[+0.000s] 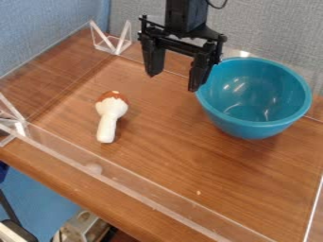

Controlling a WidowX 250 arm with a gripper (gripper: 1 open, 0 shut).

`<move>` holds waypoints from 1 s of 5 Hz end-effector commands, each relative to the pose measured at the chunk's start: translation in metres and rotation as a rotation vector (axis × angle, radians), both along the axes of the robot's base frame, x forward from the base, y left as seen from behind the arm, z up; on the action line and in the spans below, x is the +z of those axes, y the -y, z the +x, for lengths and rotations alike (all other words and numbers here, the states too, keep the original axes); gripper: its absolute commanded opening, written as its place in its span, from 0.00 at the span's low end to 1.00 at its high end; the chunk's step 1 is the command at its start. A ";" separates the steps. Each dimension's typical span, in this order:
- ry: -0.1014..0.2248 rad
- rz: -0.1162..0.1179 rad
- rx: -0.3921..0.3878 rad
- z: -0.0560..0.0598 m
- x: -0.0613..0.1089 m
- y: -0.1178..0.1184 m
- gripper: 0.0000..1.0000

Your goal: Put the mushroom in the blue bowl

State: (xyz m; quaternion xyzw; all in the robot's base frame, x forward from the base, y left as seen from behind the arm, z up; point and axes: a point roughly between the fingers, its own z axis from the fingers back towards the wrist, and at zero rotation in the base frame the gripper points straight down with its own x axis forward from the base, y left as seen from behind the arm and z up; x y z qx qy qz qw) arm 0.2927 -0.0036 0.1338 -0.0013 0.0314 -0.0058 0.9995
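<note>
Wood-brown counter [164, 194] forms the nearest surface, with a transparent strip [151, 200] running obliquely along its front. Risk: if the tool meets the mushroom off-centre, the rounded cap may roll and the piece may drift towards this strip. A grip on the tapered cap edge alone may slip, because the contact area is small. Next, the mushroom [111, 115] lies on its side on the counter, left of the bowl in the view and well apart from it. Its stem end points towards the near side, its cap towards the far side; the long axis runs near to far, tilted slightly rightward at the cap. Beyond it, to the right, stands the blue bowl [256, 99], upright. The tool [177, 78] is at the far side, beside the bowl's rim, fingers spread wide and holding nothing. Straight lowering here may strike that rim, since one finger overlaps it in view.
</note>
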 end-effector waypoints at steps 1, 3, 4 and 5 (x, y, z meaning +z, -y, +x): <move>0.001 0.009 0.006 -0.011 0.004 -0.012 1.00; -0.014 0.051 -0.043 -0.027 -0.012 -0.057 1.00; -0.001 0.078 -0.058 -0.029 -0.023 -0.080 1.00; 0.005 0.095 -0.115 -0.026 -0.039 -0.101 1.00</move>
